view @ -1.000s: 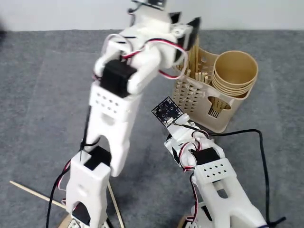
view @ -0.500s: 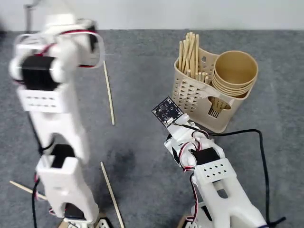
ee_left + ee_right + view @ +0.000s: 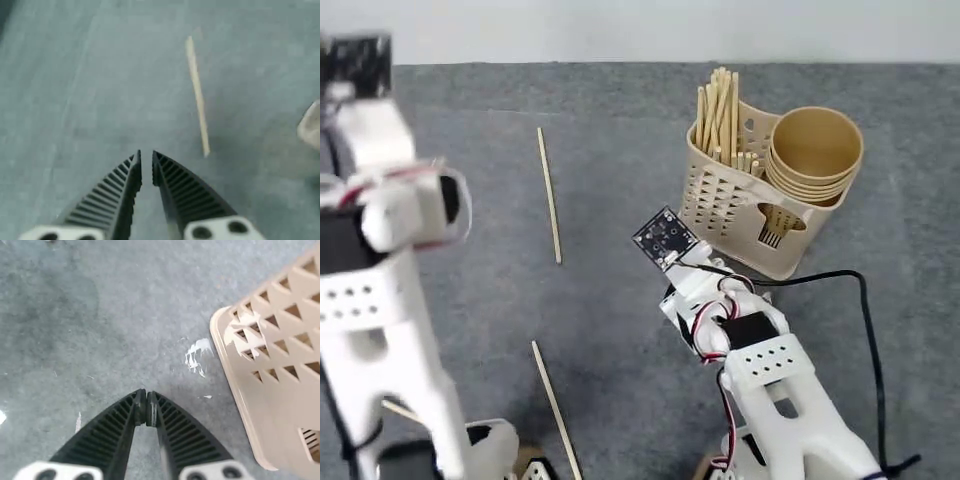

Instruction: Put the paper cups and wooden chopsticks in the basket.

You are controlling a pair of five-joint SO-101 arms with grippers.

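Observation:
The beige basket [image 3: 720,205] stands at the back right and holds several stacked paper cups [image 3: 817,150] and a bundle of wooden chopsticks [image 3: 720,110]. One loose chopstick [image 3: 550,195] lies on the grey mat left of the basket, and my left wrist view shows this chopstick [image 3: 198,95] ahead of my left gripper [image 3: 146,157], whose fingers are nearly together with nothing between them. Another chopstick [image 3: 556,410] lies near the front, and a third chopstick's [image 3: 400,410] end peeks out beside the left arm [image 3: 380,300]. My right gripper [image 3: 145,400] is shut and empty, low beside the basket's wall [image 3: 280,390].
A grey mat covers the table. A small white mark [image 3: 198,356] sits on the mat near the basket's corner. The right arm [image 3: 740,350] and its black cable [image 3: 860,300] lie in front of the basket.
The left arm has swung from over the basket far to the left. The chopstick it held there now stands in the basket's bundle. The right arm has barely moved.

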